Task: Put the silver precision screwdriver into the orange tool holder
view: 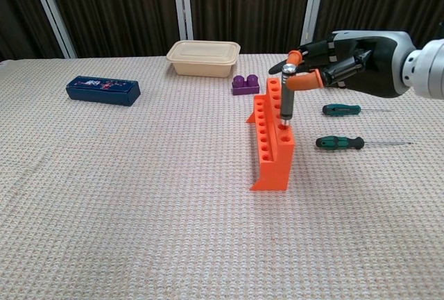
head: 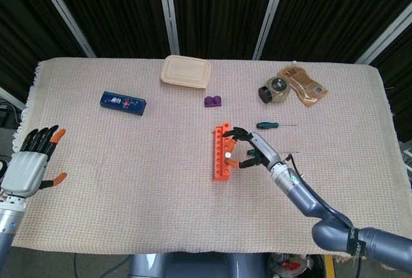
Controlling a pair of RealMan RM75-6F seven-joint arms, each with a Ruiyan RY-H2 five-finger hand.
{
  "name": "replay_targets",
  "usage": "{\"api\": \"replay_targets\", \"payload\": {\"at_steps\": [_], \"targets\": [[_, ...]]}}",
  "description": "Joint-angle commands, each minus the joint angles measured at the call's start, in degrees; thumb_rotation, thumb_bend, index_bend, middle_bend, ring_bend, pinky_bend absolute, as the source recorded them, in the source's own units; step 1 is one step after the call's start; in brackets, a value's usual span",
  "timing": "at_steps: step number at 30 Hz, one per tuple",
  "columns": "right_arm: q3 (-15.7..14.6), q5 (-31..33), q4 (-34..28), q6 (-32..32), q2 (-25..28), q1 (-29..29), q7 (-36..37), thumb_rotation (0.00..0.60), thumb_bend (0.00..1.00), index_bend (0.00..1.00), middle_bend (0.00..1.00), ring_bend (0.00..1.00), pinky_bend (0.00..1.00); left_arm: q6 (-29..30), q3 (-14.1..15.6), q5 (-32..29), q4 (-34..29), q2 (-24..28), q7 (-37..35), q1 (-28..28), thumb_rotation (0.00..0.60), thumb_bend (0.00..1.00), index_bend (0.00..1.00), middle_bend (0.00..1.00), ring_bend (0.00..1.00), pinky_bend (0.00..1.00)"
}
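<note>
The silver precision screwdriver (view: 286, 96) stands upright with its tip down in a hole near the front end of the orange tool holder (view: 271, 137). My right hand (view: 343, 69) pinches the screwdriver's top from the right, orange fingertips on its cap. In the head view the same hand (head: 250, 147) sits just right of the holder (head: 221, 154), with the screwdriver's silver cap (head: 226, 155) showing over it. My left hand (head: 31, 162) hangs open over the table's left edge, holding nothing.
Two green-handled screwdrivers (view: 340, 142) (view: 342, 110) lie right of the holder. A purple block (view: 245, 85), a beige lidded box (view: 203, 58) and a blue box (view: 103, 90) sit further back. A round grey object (head: 275, 89) and brown packet (head: 302, 84) lie far right.
</note>
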Motion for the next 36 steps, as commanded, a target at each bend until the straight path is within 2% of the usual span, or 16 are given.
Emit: {"api": "replay_targets", "payload": {"at_steps": [1,13,24,36], "targets": [[-0.4,-0.1,-0.3,0.7,-0.4,-0.2,-0.7,0.6,0.4,0.64,0.22,0.0,0.0,-0.1,0.0,0.0,0.1,-0.1,-0.1,0.0,0.6,0.18,0.0,0.0,0.0,0.0],[-0.8,2.6,1.3,1.4,-2.2,0.4,-4.2,0.6,0.4,0.64,0.22,0.0,0.0,-0.4,0.1,-0.3,0.9,-0.5,-0.7,-0.1,0.6,0.18,0.0,0.0,0.0,0.0],[-0.4,3.7,1.0,1.1,-1.6,0.3,-5.1,0.6,0.4,0.64,0.22,0.0,0.0,-0.6,0.1,-0.3,0.9,-0.7,-0.5,-0.3,0.6,0.18,0.0,0.0,0.0,0.0],[-0.8,3.8,2.3,0.4,-3.4,0.2,-4.5,0.6,0.4,0.64,0.22,0.0,0.0,-0.4,0.1,-0.3,0.7,-0.5,-0.4,-0.2,0.6,0.18,0.0,0.0,0.0,0.0]]}}
